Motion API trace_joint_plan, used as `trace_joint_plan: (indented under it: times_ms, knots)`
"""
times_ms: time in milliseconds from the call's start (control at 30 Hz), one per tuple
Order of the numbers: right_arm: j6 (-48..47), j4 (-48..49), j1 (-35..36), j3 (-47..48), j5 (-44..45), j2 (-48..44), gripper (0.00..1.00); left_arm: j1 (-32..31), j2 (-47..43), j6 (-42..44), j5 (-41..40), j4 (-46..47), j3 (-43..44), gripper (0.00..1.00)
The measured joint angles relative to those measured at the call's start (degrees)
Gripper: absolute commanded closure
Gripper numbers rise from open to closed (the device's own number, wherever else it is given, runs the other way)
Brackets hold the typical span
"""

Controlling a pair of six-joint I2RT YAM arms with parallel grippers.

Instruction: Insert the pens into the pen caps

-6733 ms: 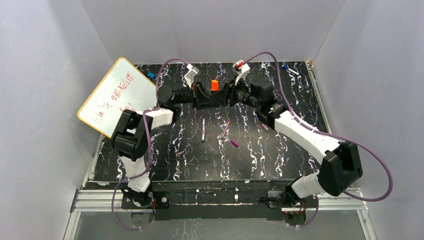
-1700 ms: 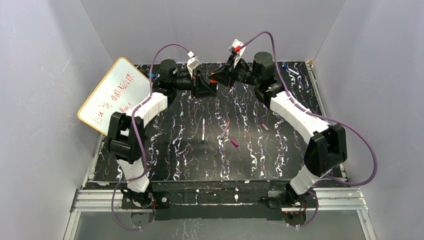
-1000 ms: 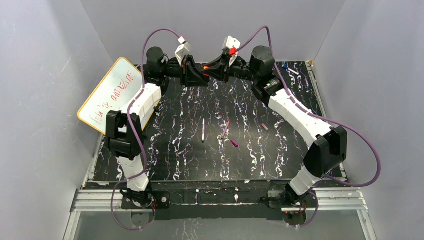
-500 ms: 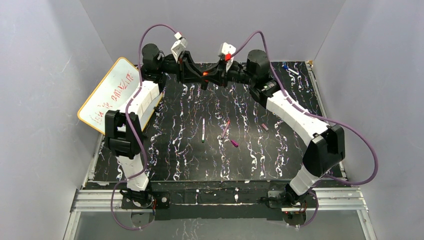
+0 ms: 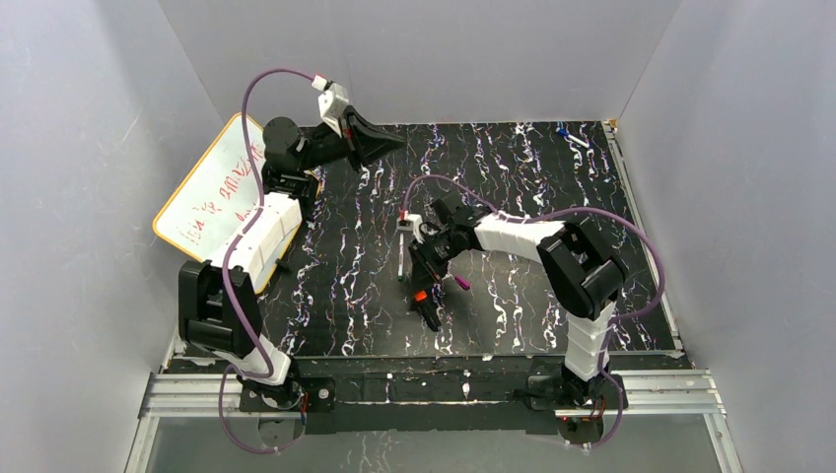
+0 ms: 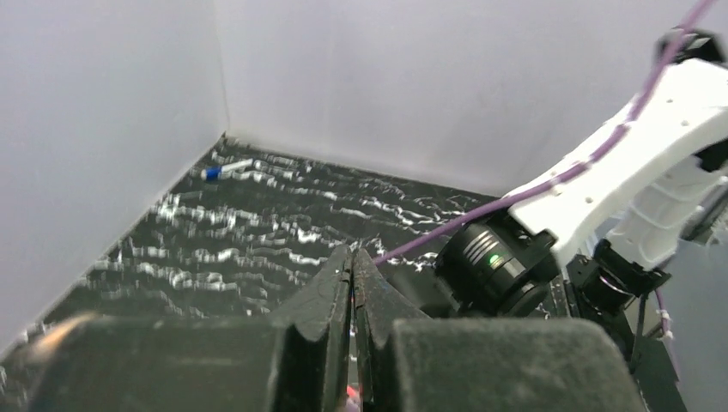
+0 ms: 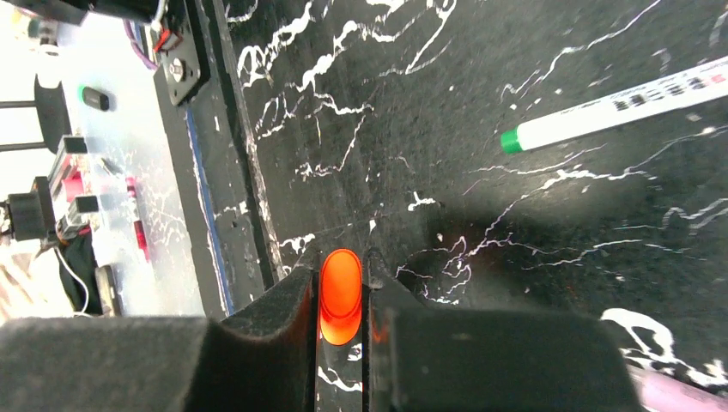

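Observation:
My right gripper (image 5: 425, 302) hangs low over the front middle of the table, shut on an orange pen cap (image 7: 341, 294) whose rounded end shows between the fingertips. I cannot make out a pen barrel in that cap. The whitish pen with the green tip (image 7: 618, 105) lies flat just beyond, partly under the right wrist in the top view (image 5: 400, 268). A magenta cap (image 5: 461, 284) lies right of the gripper. The pink pen is mostly hidden by the right arm. My left gripper (image 5: 397, 144) is raised at the back left, shut with nothing visibly held (image 6: 352, 257).
A whiteboard (image 5: 210, 192) with red writing leans at the left edge. A blue-capped marker (image 5: 572, 137) lies in the far right corner. The table's front edge and metal rail (image 7: 202, 172) are close to the right gripper. Grey walls enclose three sides.
The two grippers, joined at the back around the orange piece, have parted. The right one swung down to the front middle with the orange cap. The left one shut and drew back left.

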Motion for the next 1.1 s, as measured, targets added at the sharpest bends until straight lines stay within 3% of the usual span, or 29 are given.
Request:
trace_joint_plan:
  times_ms: [267, 500, 700, 1100]
  knots:
    - [2.1, 3.3, -1.7, 0.0, 0.1, -3.0, 0.99, 0.5, 0.3, 15.9, -8.5, -20.3, -3.6, 1.00]
    - [5.8, 6.5, -3.5, 0.0, 4.6, -5.6, 0.99, 1.5, -1.5, 18.5, -13.1, -23.8, -9.4, 0.99]
    - [8.8, 9.4, -9.6, 0.9, 9.0, -9.8, 0.99, 3.2, -1.7, 16.8, -17.7, -26.2, -13.4, 0.74]
    - [3.5, -7.0, -24.0, 17.6, 12.3, 3.1, 0.99, 1.1, -1.7, 19.7, -28.9, -35.9, -15.2, 0.57]
